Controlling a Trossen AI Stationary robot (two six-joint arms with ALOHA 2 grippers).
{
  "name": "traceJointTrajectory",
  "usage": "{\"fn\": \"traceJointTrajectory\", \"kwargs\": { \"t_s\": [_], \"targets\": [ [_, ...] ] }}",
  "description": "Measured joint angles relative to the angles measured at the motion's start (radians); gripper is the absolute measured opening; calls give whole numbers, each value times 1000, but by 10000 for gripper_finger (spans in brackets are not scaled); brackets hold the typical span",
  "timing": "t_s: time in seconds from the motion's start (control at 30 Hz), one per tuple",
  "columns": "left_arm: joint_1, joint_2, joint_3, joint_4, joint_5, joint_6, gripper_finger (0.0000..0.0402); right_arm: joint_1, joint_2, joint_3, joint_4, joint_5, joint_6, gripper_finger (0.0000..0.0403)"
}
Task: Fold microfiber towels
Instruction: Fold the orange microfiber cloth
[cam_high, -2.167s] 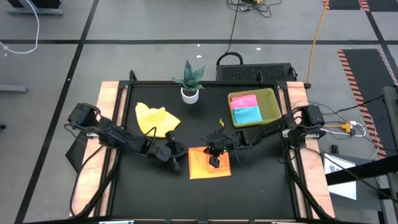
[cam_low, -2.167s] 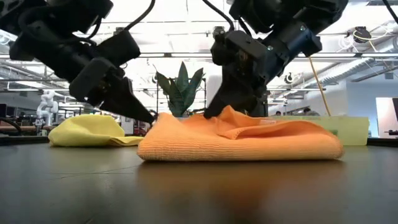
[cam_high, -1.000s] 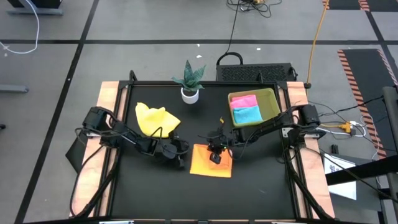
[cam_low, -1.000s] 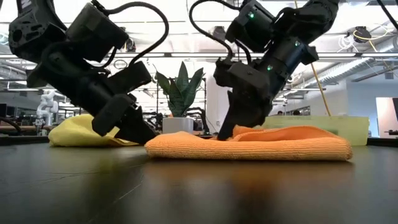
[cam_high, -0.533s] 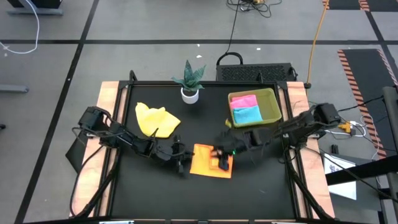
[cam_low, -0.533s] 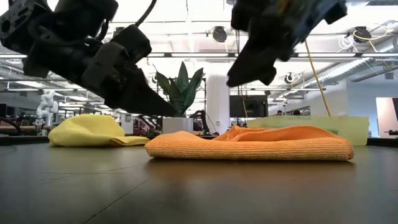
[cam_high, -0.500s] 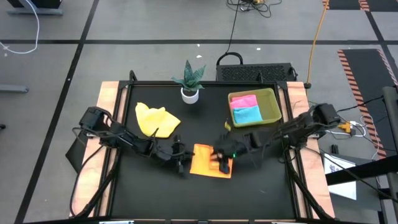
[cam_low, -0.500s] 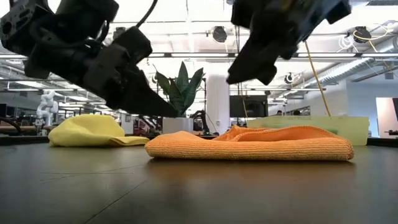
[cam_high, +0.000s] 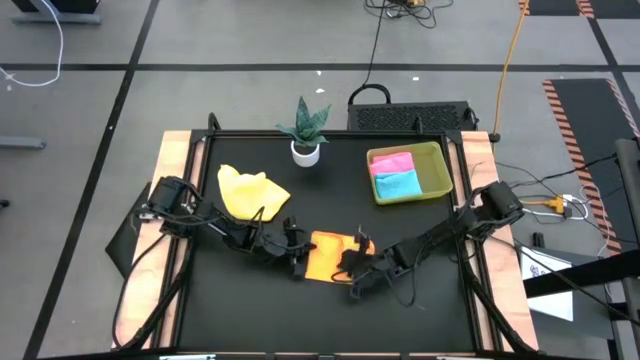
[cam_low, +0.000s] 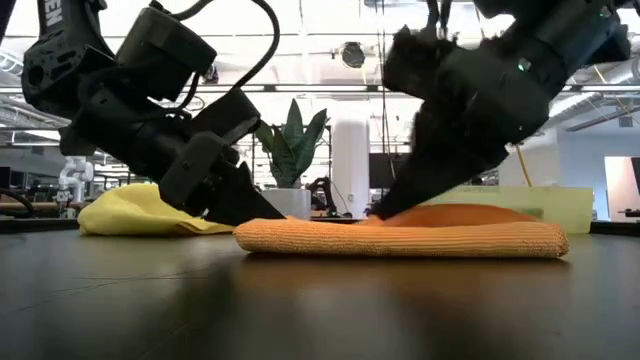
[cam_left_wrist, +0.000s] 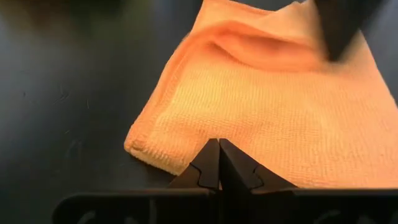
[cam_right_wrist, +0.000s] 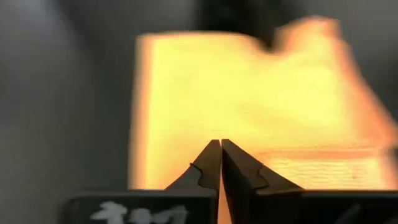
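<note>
1. Towels lay on a black bench (cam_high: 420, 290) with wooden side rails, four in all, and both dark arms met near its middle.
2. A yellow-green tray (cam_high: 436, 170) sat at the bench's far right and held a pink towel (cam_high: 392, 162) on the far side with a light blue towel (cam_high: 397, 184) nearer, touching each other; their lower layers were hidden by the tray walls.
3. The yellow towel (cam_high: 249, 192) lay crumpled at the far left of the bench, well apart from the tray; in the low view the left arm covered its right end.
4. The orange towel (cam_high: 327, 256) lay folded flat near the bench's centre, its long axis running left to right in the low view; its right part in the high view was hidden under the right arm.
5. A small potted plant (cam_high: 305, 130) stood at the far edge, between the yellow towel and the tray.
6. The left hand (cam_left_wrist: 219, 163) had its fingers pressed together, tip at the orange towel's left edge; whether it pinched any cloth could not be told.
7. The right hand (cam_right_wrist: 221, 163) also had its fingers pressed together, low over the orange towel's near right part; the view was blurred and contact was unclear.
</note>
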Motion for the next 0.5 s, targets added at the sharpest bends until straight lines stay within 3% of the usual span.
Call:
{"fn": "traceJointTrajectory", "kwargs": {
  "t_s": [0.33,0.5],
  "targets": [
    [-6,-8,-1,-26,1,1,13,0,-109,-1,-472,372,329,1],
    [-8,-8,-1,-19,1,-1,11,0,-163,-1,-494,371,353,1]
  ]
}}
